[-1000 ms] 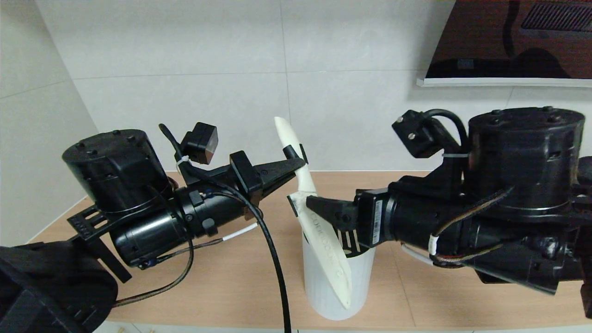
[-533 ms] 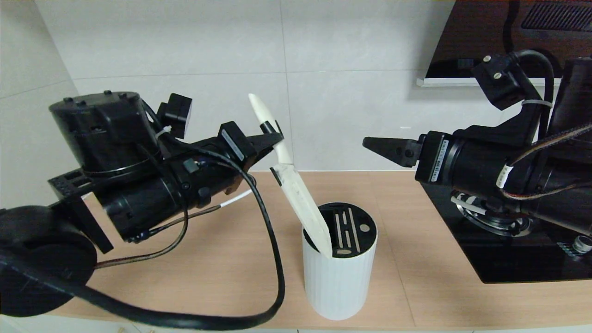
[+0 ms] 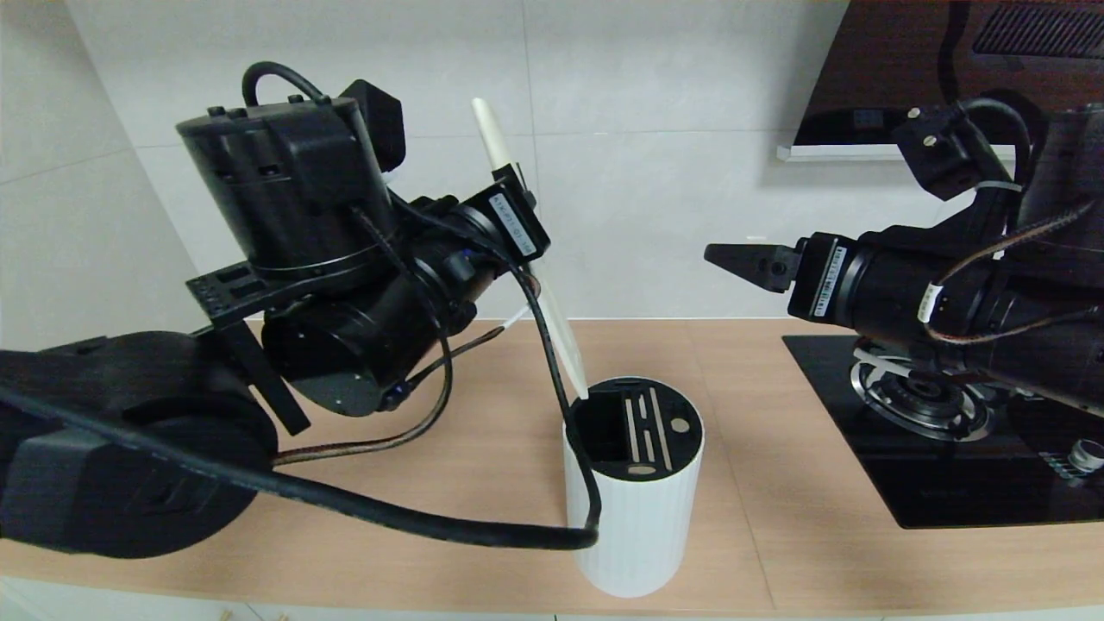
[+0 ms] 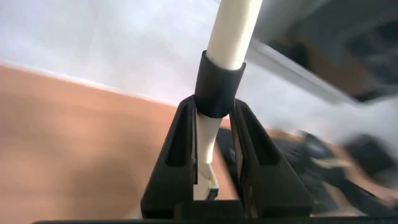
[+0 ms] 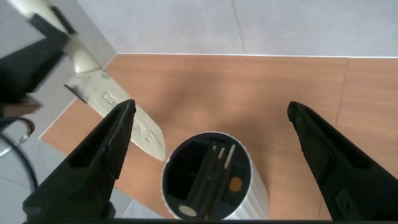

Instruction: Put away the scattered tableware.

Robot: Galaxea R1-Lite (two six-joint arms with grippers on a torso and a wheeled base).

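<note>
A white knife with a cream handle and a black collar stands nearly upright in my left gripper, which is shut on the collar end of the handle. Its tip is at the rim of the white cylindrical knife holder, above the wide slot in the black top. The left wrist view shows the fingers clamped on the knife. My right gripper hovers to the right of the holder, higher than it, open and empty. From the right wrist, the knife and holder lie between the spread right gripper.
The holder stands near the front edge of a wooden counter. A black gas hob with a burner lies at the right, under a dark range hood. A tiled wall closes the back.
The right gripper has drawn away from the blade, back to the right and up. The left arm has risen and swung the knife more upright, bringing its tip to the holder's rim.
</note>
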